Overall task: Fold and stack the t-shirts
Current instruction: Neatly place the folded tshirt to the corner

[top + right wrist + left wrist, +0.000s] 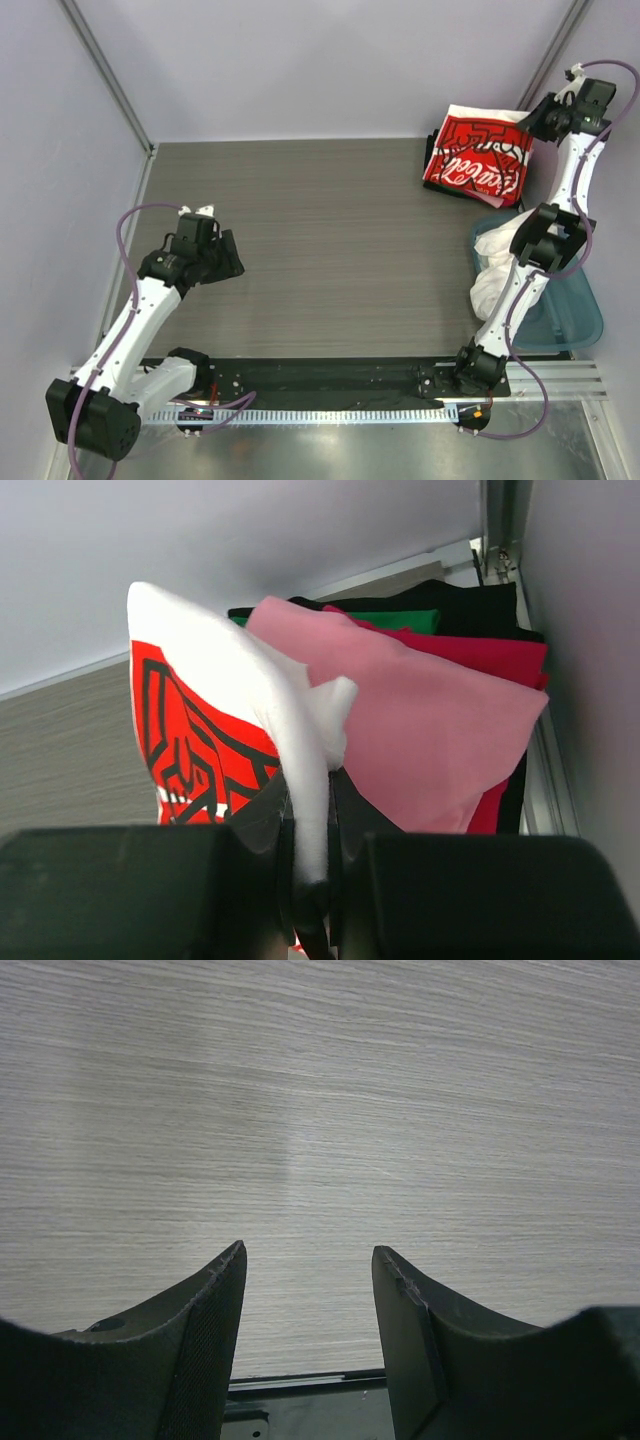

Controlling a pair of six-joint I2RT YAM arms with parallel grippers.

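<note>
Top view: I see my left gripper (225,255) spread above bare tabletop (330,230). The red-and-white shirt (478,160) lies at the far-right corner. Left wrist: fingers apart, nothing between. Right wrist: my right gripper (310,820) pinches that shirt's white edge, beside the pink shirt (420,730).

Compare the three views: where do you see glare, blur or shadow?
Top external: even light, sharp, only faint shadows on the table. Left wrist: a pale glare streak on the table, fingers dark. Right wrist: the right gripper is blurred and dark; the shirts are sharper.
</note>
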